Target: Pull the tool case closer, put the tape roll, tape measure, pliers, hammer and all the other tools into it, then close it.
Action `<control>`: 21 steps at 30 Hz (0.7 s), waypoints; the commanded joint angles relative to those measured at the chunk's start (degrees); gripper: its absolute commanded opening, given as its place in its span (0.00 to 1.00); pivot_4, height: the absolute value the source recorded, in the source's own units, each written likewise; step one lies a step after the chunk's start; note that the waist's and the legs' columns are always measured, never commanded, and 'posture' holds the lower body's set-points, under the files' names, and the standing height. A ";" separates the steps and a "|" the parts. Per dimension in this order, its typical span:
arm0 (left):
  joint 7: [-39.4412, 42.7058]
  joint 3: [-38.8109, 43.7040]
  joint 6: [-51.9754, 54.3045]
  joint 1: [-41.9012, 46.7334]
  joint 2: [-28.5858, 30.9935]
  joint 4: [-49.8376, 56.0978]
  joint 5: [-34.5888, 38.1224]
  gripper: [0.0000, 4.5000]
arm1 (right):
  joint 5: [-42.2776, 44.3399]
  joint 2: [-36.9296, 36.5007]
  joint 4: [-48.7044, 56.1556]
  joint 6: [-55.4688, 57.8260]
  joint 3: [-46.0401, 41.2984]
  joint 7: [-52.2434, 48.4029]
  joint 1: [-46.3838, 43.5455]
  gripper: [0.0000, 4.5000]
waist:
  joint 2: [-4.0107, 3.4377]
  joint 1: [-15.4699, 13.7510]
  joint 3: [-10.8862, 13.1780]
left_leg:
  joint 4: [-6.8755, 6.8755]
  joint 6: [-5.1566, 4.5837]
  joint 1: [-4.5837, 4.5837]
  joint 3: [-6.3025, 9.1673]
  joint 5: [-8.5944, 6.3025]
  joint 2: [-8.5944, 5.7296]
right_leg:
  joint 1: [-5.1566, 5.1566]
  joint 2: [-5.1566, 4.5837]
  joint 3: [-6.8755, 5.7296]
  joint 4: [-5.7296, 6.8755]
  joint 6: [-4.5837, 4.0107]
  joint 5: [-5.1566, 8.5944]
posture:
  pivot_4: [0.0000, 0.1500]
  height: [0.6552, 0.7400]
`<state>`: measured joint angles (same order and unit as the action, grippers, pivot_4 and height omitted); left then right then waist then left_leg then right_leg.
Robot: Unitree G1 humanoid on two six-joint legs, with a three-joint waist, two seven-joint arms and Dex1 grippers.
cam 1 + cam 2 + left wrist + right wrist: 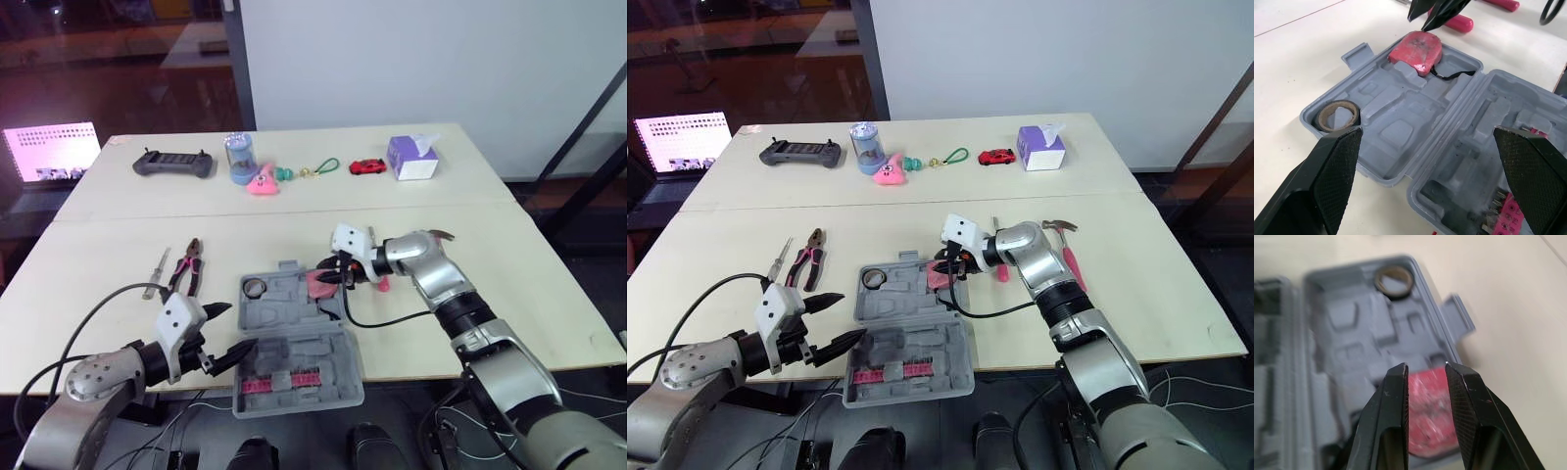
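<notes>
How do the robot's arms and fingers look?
The left arm and right arm have rounded silver-grey shells, a white block at each wrist and a black cable. The left gripper and right gripper each have two black tapered fingers with textured pads.

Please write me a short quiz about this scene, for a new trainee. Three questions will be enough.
1. True or false: the tape roll lies in the case.
2. The hammer lies: A) in the case B) on the table C) on the tape roll.
3. Name the red thing just below the right gripper.
Key: 1 true; 2 B; 3 the tape measure.
</notes>
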<state>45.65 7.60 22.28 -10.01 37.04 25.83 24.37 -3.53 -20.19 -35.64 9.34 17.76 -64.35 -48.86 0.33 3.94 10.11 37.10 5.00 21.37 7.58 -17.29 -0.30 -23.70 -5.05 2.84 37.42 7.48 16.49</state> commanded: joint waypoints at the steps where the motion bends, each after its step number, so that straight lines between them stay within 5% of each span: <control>1: 0.14 0.39 0.25 0.26 0.57 1.13 0.62 1.00 | 0.04 0.70 -3.08 -1.60 -0.64 0.71 -1.47 0.28 | 0.00 0.01 0.00 | 0.00 0.00 0.00 0.00 0.00 0.00 | 0.00 0.00 0.00 0.00 0.00 0.00 | 1.00 1.00; 12: 0.57 2.74 1.34 2.24 1.46 -0.25 1.66 1.00 | 1.63 4.03 -21.49 -10.61 -4.81 2.06 0.32 0.28 | 0.03 0.02 -0.05 | 0.00 -0.02 -0.26 -0.01 -0.01 0.00 | 0.29 0.00 0.00 -0.02 0.00 0.00 | 1.00 1.00; 21: 1.25 5.25 0.00 4.81 1.33 -5.08 2.85 1.00 | 6.33 2.67 -12.36 -15.07 -11.21 3.84 0.17 0.28 | -0.01 0.05 -0.02 | 0.01 0.00 -0.21 0.01 0.00 0.00 | 0.23 0.00 0.00 -0.01 0.00 0.00 | 1.00 1.00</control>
<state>47.22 10.62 23.35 -5.82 38.65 20.54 25.92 1.39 -16.43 -52.83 -3.65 8.58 -62.10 -48.38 0.32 3.99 10.09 37.11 5.03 21.18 7.58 -17.27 -0.29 -23.48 -5.05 2.83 37.41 7.48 16.49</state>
